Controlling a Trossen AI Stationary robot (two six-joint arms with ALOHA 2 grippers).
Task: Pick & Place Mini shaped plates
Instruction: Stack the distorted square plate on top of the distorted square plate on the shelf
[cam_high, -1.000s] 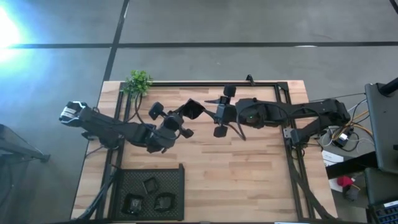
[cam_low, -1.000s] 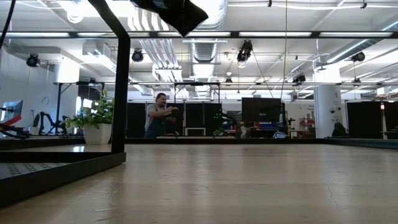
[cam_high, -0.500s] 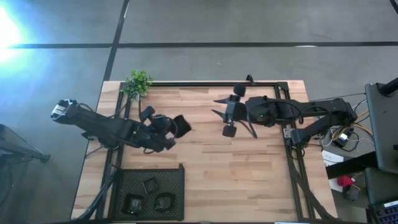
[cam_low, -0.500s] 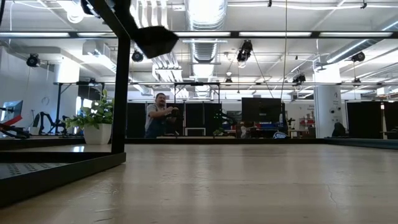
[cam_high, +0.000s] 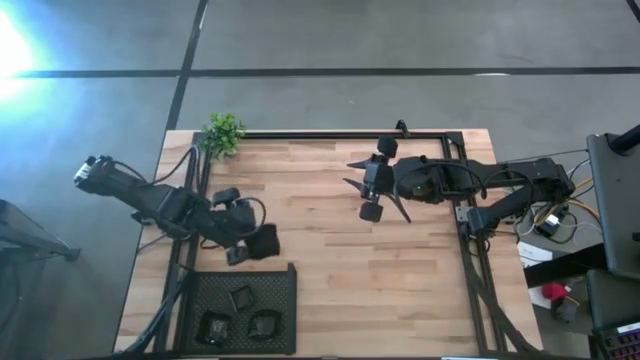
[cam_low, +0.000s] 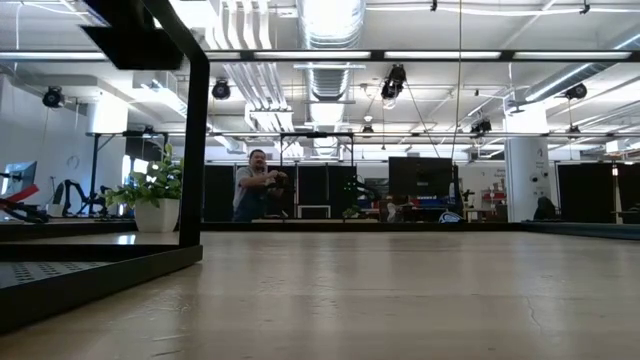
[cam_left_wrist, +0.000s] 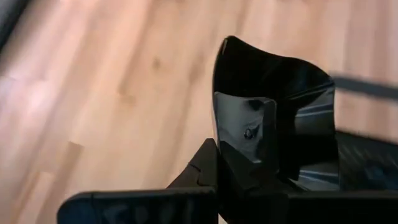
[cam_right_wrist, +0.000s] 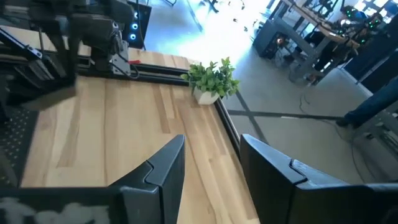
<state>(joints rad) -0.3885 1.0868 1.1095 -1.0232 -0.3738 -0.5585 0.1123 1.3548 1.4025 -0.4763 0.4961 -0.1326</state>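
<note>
Three plates (cam_high: 240, 312) in tray (cam_high: 282, 280) overhead, hidden low view

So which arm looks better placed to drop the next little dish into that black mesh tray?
The left arm. Its left gripper is shut on a glossy black dish and hangs high over the wooden table, near the black mesh tray. The right gripper is open, empty, and far across the wooden table.
</note>
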